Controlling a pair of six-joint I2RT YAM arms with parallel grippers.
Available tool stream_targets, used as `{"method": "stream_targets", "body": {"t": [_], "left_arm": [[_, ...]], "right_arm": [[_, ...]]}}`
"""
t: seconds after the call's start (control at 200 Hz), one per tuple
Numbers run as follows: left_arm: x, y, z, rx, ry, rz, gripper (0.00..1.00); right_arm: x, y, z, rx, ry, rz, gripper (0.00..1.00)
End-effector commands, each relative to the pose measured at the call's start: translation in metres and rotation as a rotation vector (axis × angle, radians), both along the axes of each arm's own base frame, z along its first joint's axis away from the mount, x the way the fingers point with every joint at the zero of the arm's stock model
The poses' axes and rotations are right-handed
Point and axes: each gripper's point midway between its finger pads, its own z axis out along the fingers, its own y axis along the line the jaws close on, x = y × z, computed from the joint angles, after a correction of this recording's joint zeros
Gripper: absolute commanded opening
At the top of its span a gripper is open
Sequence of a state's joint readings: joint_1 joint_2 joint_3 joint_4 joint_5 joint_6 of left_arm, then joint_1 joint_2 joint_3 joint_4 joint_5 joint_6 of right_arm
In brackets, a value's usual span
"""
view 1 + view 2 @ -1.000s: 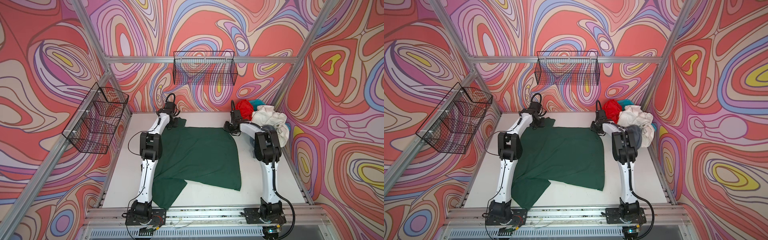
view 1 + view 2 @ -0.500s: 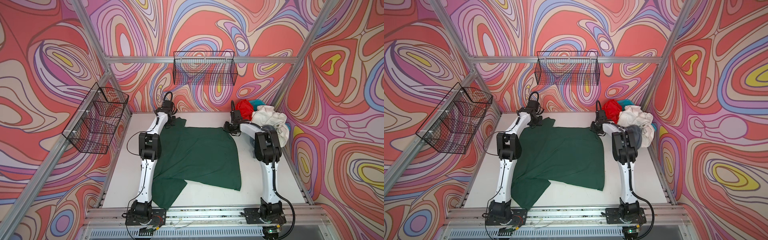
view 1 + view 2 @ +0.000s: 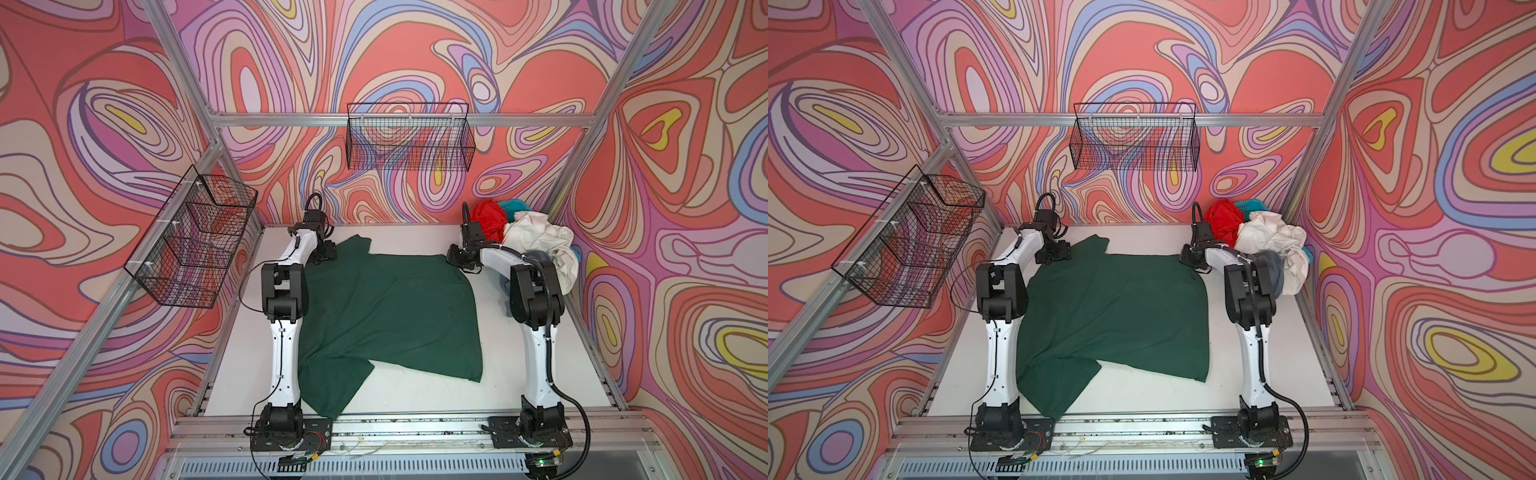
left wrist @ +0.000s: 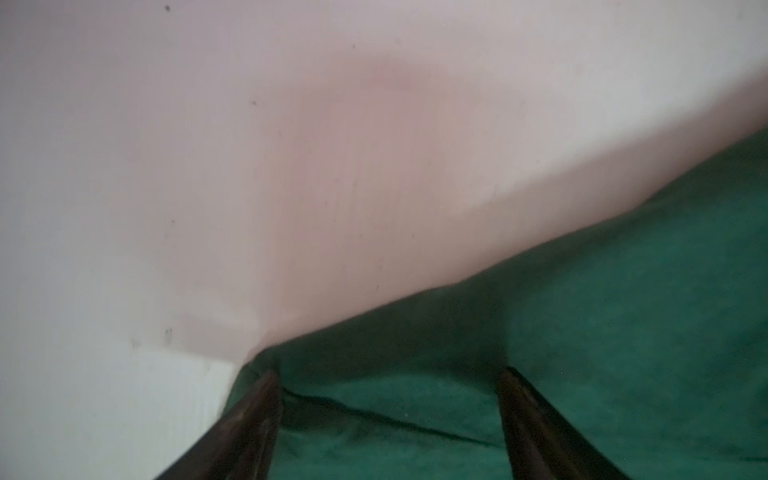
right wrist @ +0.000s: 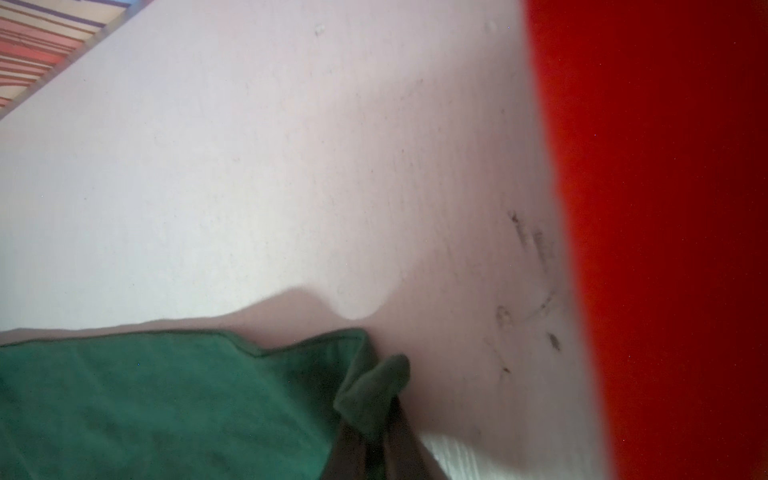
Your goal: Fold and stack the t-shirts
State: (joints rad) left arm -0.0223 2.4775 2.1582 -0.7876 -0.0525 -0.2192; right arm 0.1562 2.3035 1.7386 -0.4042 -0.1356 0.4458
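A dark green t-shirt (image 3: 386, 311) (image 3: 1117, 311) lies spread on the white table, one sleeve sticking out toward the front left. My left gripper (image 3: 328, 251) (image 4: 388, 386) stands open over its far left sleeve, with cloth lying loose between the fingers (image 4: 262, 399). At the far right corner my right gripper (image 3: 455, 257) (image 5: 374, 419) is shut on a pinch of the green t-shirt (image 5: 166, 399). A red t-shirt (image 3: 488, 220) (image 5: 665, 208), an off-white one (image 3: 536, 241) and a grey-blue one (image 3: 1273, 266) are heaped at the back right.
A turquoise basket (image 3: 511, 205) peeks out behind the heap. Black wire baskets hang on the back wall (image 3: 409, 137) and the left wall (image 3: 195, 237). Bare table (image 3: 415, 399) shows along the front and beside the right arm.
My left gripper has opened and let go of the far left sleeve. The right gripper has closed fully on the far right corner. The shirt has barely shifted.
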Motion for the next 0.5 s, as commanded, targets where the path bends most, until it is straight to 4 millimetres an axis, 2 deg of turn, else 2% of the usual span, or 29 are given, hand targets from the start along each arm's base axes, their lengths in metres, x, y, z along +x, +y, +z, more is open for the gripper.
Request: {"method": "stream_targets", "body": {"t": [0.0, 0.11, 0.185, 0.411, 0.496], "left_arm": [[-0.006, 0.009, 0.004, 0.055, 0.015, -0.033, 0.85], [-0.009, 0.009, -0.003, 0.060, 0.041, -0.046, 0.84], [-0.010, 0.008, -0.009, 0.054, 0.055, -0.047, 0.77], [-0.012, 0.003, -0.021, 0.028, 0.089, -0.055, 0.38], [-0.010, 0.001, -0.018, 0.014, 0.084, -0.056, 0.16]], "right_arm": [[-0.003, 0.000, 0.016, 0.006, -0.023, 0.006, 0.06], [-0.003, 0.001, 0.015, 0.009, -0.023, 0.010, 0.06], [-0.002, 0.003, 0.014, 0.017, -0.024, 0.014, 0.06], [0.000, 0.007, 0.015, 0.040, -0.029, 0.026, 0.03], [0.000, 0.009, 0.016, 0.048, -0.031, 0.029, 0.00]]}}
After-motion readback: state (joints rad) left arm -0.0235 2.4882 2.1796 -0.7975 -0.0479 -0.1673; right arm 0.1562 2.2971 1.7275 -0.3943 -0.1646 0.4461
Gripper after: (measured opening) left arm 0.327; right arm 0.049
